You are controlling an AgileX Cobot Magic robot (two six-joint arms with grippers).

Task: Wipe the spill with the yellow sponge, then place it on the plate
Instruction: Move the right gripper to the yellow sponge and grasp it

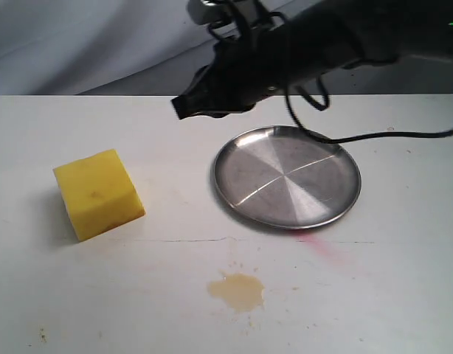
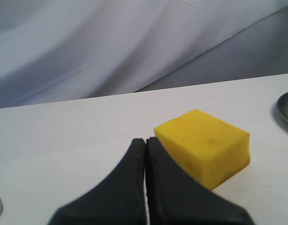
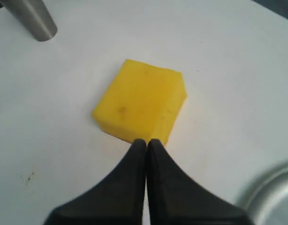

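The yellow sponge [image 1: 99, 193] rests on the white table at the left, with nothing touching it. The spill [image 1: 237, 290], a small yellowish-brown puddle, lies near the front, to the right of the sponge. The steel plate [image 1: 285, 177] sits right of centre and holds nothing. My right gripper [image 1: 179, 108] reaches in from the upper right, above the table behind the plate's left side, shut and holding nothing. In the right wrist view the shut gripper [image 3: 146, 142] points at the sponge [image 3: 139, 101]. My left gripper [image 2: 145, 139] is shut and holds nothing, with the sponge [image 2: 205, 143] just beyond it.
A faint pink streak [image 1: 326, 247] marks the table just in front of the plate. A black cable [image 1: 374, 136] hangs over the plate's far rim. A metal cylinder [image 3: 34, 18] stands past the sponge. Grey cloth backs the table.
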